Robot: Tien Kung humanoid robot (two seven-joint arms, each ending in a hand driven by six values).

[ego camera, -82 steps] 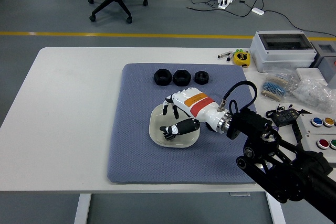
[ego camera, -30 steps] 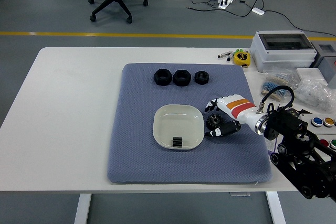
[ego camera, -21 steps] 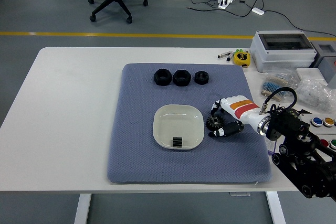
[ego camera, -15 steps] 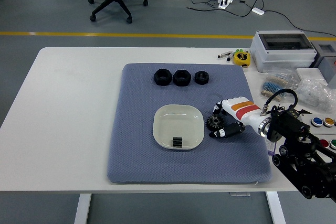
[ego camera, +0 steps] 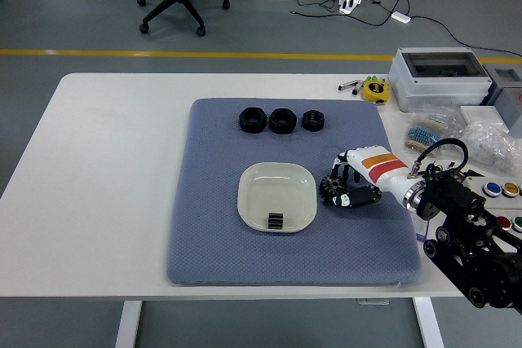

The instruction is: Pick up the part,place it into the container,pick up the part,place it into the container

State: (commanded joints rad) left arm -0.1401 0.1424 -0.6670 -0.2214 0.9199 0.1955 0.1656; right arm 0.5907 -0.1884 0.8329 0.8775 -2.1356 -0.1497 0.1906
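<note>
Beside the white dish (ego camera: 277,183), the right hand (ego camera: 352,187) curls around a black gear (ego camera: 332,190); no legible writing.

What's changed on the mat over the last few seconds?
The right hand left the white square dish, dropping a small black part inside, and moved right to curl around a black gear on the grey mat. The three black nuts behind stayed put.
</note>
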